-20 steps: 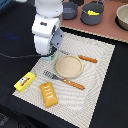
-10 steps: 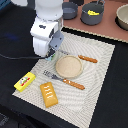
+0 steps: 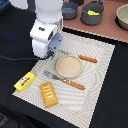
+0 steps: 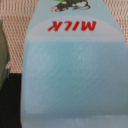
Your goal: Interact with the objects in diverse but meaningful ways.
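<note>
A pale blue-white carton (image 4: 75, 75) with a red "MILK" label fills the wrist view, very close to the camera. No fingers show there. In the exterior view my gripper (image 3: 53, 54) hangs low over the far left corner of the striped placemat (image 3: 100, 75), and the white hand hides the carton. I cannot tell if the jaws are closed. The yellow red-labelled box (image 3: 24, 81) and the orange-brown bread block (image 3: 49, 94) lie on the mat's near left part. A grey saucepan (image 3: 92, 15) holding something yellow (image 3: 93, 11) stands at the back.
A round tan plate (image 3: 68, 66) sits mid-mat, with an orange-handled fork (image 3: 66, 81) in front of it and a knife (image 3: 87, 59) behind it. A dark pot (image 3: 69, 10) and a bowl (image 3: 122, 17) stand on the brown surface at the back.
The arm has barely shifted over the mat's far left corner. The box, bread, plate and cutlery lie where they were.
</note>
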